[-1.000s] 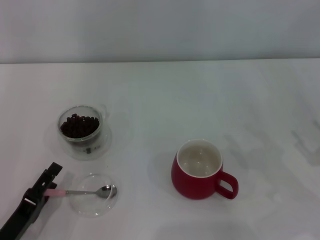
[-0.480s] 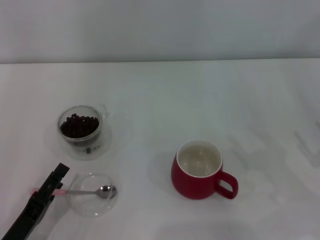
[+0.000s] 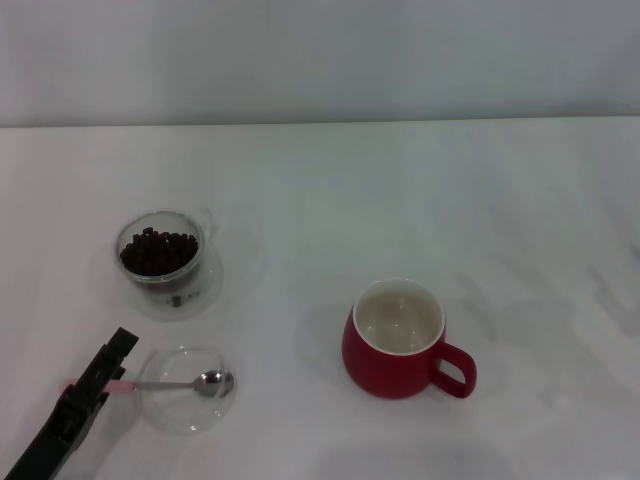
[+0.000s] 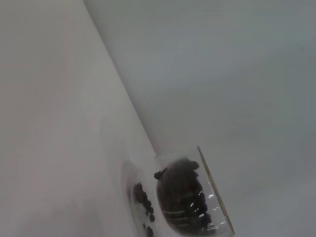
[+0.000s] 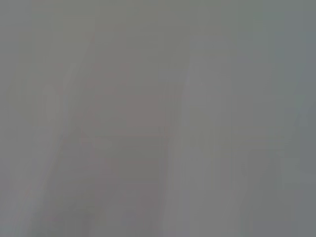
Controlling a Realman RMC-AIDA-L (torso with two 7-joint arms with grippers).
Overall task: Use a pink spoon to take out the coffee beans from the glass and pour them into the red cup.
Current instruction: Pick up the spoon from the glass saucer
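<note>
On a white tabletop point(image 3: 420, 190), the glossy red cup point(image 3: 395, 345) stands empty at about 5 o'clock from centre, rigid and fairly heavy. The thick-walled glass point(image 3: 160, 255) of coffee beans point(image 3: 158, 250), breakable and slick, sits at 9 o'clock. At 7 o'clock the light, stiff pink spoon point(image 3: 180, 383) rests across a clear dish point(image 3: 190, 412); the left gripper point(image 3: 103, 372) meets its pale handle, the sensible hold, though whether the fingers are clamped cannot be told.
</note>
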